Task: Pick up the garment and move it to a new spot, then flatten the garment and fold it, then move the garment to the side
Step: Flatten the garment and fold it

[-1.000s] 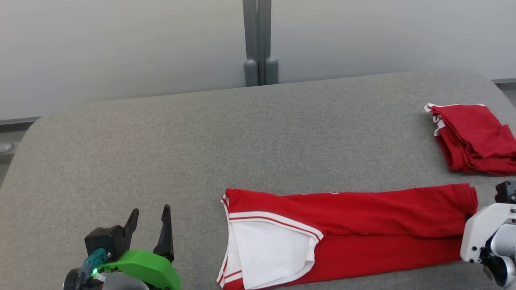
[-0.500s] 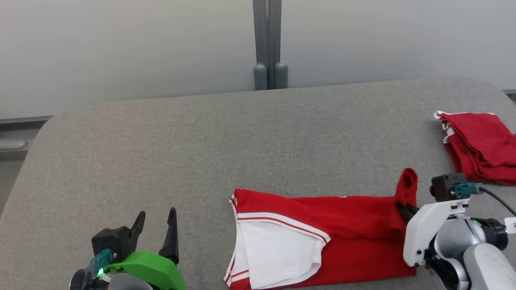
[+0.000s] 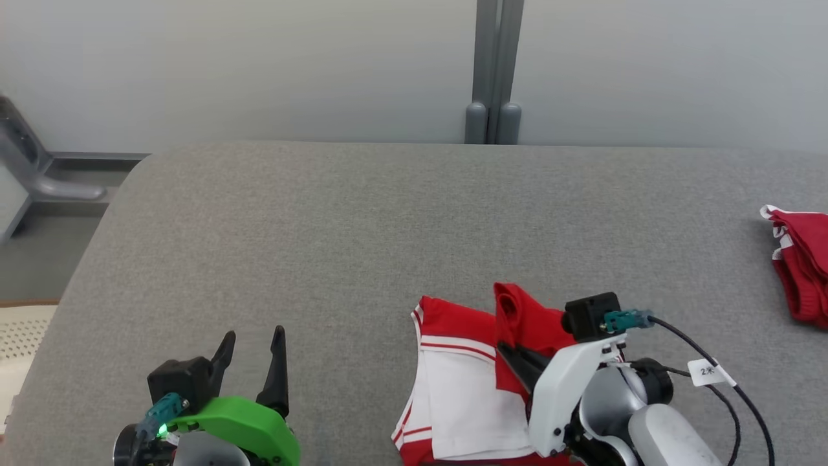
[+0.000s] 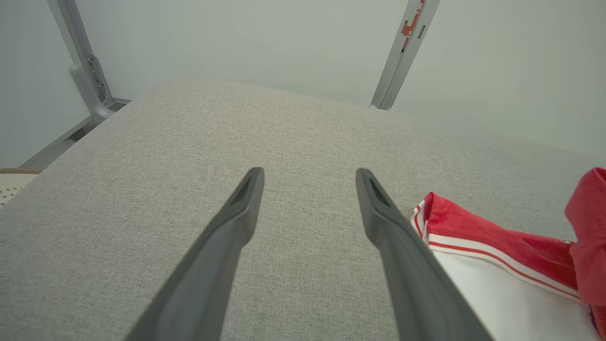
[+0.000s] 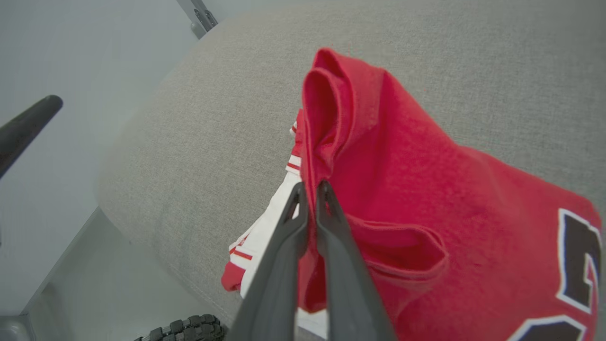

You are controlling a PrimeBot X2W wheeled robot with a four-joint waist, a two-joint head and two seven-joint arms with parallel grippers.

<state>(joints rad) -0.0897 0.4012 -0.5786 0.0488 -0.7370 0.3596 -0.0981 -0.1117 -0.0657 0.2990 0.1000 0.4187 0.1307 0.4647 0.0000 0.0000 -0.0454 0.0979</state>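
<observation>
Garment point(image 3: 453, 388) is laid left-to-right at the near edge of the bench point(image 3: 323, 226), white end leftward, its red end pinched up by the right gripper point(image 3: 506, 353), while the left gripper point(image 3: 253, 336) is held wide.

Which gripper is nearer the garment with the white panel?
Right. The right gripper is shut on a fold of the garment; the left gripper is open over the grey surface to its left, apart.

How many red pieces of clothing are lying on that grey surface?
2. The red-and-white garment lies nearest the robot, one end pinched by the right gripper. A folded red garment sits far right, cut off by the picture's edge, so more may lie beyond.
</observation>
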